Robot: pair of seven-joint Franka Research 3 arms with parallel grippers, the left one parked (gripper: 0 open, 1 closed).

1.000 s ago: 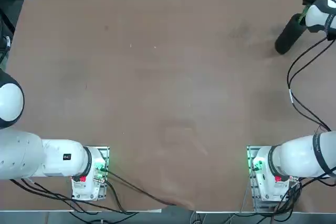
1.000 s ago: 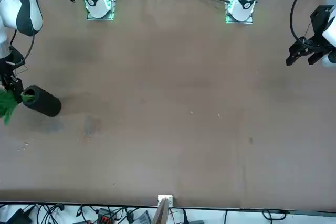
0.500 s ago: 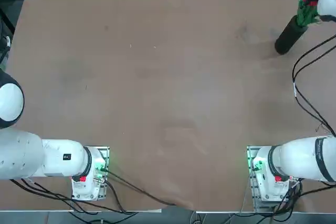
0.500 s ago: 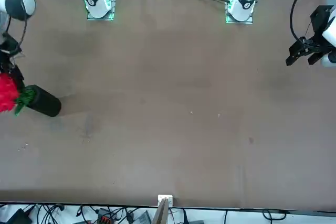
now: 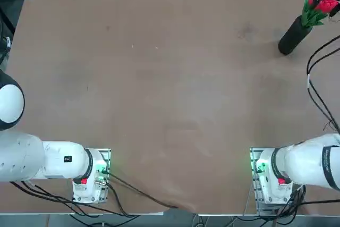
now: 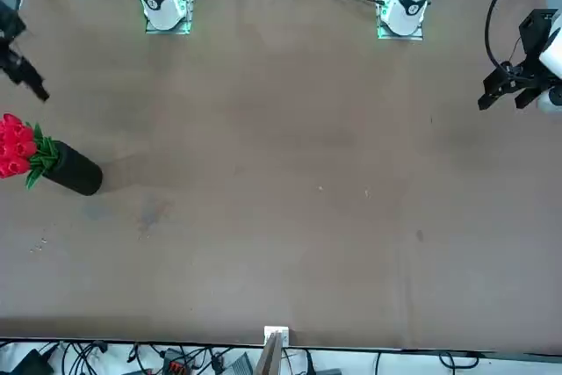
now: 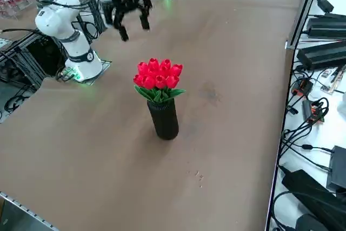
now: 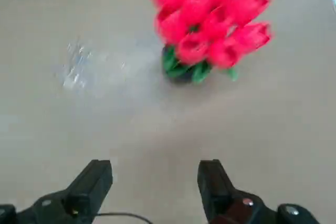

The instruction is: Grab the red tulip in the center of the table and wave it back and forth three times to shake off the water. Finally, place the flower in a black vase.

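Observation:
The red tulip (image 7: 158, 78) stands upright in the black vase (image 7: 164, 118), red heads and green leaves above the mouth, stems hidden inside. The vase stands on the table (image 5: 170, 78) near its far right corner, also seen from overhead as the vase (image 5: 293, 35) topped by the tulip (image 5: 317, 3). My right gripper (image 7: 134, 28) hangs open and empty in the air, apart from the flowers, on the side toward the arms' bases. In the wrist view the tulip (image 8: 207, 17) lies well beyond the open gripper (image 8: 156, 174), with bare table between.
A few wet specks (image 8: 76, 69) mark the table beside the vase. Cables and black boxes (image 7: 324, 52) lie past the table's far edge. The right arm's base (image 7: 81, 63) stands at the near edge.
The gripper that was at the vase mouth with the tulip has let go and pulled up and away. The tulip now stands free in the vase.

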